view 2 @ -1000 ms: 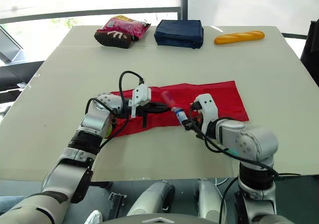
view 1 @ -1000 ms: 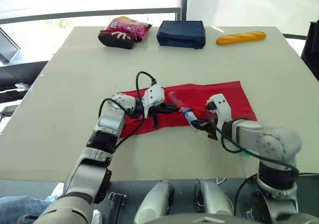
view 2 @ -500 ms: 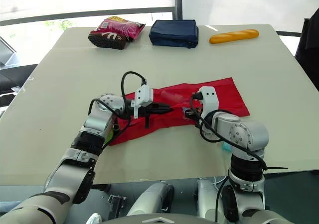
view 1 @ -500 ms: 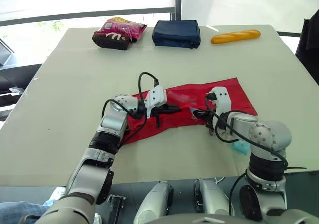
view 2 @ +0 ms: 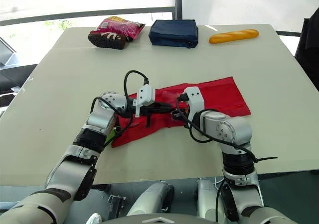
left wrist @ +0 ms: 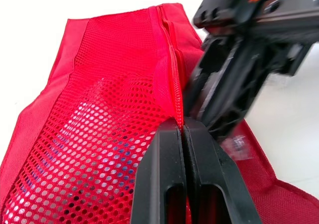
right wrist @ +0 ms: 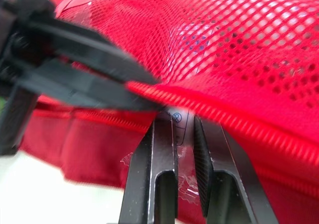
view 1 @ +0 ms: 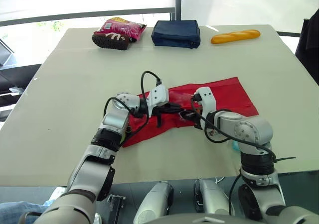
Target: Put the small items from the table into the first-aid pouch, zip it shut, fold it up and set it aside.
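Observation:
The red first-aid pouch (view 1: 222,91) lies unfolded on the table, mesh pocket up. My left gripper (view 1: 172,108) is shut on the pocket's zipper edge (left wrist: 169,79) and holds it lifted. My right gripper (view 1: 185,115) meets it from the right, tip to tip, shut on a small clear tube (right wrist: 182,129) with a blue mark, at the mouth of the pocket. In the right wrist view the tube sits just below the raised red edge, and bluish shapes (right wrist: 197,40) show through the mesh (left wrist: 99,119). How far in the tube is, I cannot tell.
At the table's far edge lie a pink snack bag (view 1: 118,32), a navy pouch (view 1: 176,33) and a bread loaf (view 1: 235,36). A small teal thing (view 1: 236,145) rests on the table by my right forearm.
My right gripper has moved left with the tube, over the pouch, the short way to the left gripper. The tube's red cap has gone out of sight. The left gripper still holds the edge.

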Controlling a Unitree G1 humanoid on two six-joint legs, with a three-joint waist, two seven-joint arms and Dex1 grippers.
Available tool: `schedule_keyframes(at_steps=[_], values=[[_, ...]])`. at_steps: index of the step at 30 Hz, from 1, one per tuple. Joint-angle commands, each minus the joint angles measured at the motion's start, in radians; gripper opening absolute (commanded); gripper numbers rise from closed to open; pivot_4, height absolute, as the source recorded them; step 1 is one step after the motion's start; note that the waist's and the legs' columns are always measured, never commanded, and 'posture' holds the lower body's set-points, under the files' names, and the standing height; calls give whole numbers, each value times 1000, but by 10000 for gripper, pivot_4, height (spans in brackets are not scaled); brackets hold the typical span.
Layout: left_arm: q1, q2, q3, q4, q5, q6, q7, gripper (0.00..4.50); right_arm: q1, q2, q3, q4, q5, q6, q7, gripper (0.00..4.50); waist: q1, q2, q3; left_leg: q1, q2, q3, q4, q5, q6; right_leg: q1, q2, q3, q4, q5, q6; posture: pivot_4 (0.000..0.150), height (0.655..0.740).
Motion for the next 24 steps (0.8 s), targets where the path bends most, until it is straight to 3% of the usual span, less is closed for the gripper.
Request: schedule_keyframes(at_steps=[1,8,11,12,16,24], values=[[-9,-8,-1,-19,-7,-23,-3,0,-42,56,-31,52,-52,-151,-76,164,0,1,0,0,0,0,0,0,0,0,0,0,0,0,0,1500,7293],[-8,-15,-9,-8,-4,-37,0,0,-50,101,-10,143,-104,-328,-104,164,-2,1,0,0,0,0,0,0,0,-1,0,1,0,0,0,1500,7293],[-20,-13,-7,18,2,-52,6,0,-40,92,-8,129,-94,-326,-91,15017,-3,1,0,0,0,0,0,0,0,-1,0,1,0,0,0,1500,7293],[-25,-12,-5,31,4,-59,7,0,-36,81,-7,112,-92,-317,-86,17214,-2,1,0,0,0,0,0,0,0,-1,0,1,0,0,0,1500,7293],[-44,-5,1,80,14,-89,16,0,-7,31,-5,10,-56,-243,-57,33981,0,1,0,0,0,0,0,0,0,-1,0,1,0,0,0,1500,7293],[-87,-9,14,187,34,-153,41,0,118,-114,-11,-298,81,-22,49,35348,-1,1,0,0,0,0,-1,0,0,-1,1,1,0,0,0,1500,7293]])
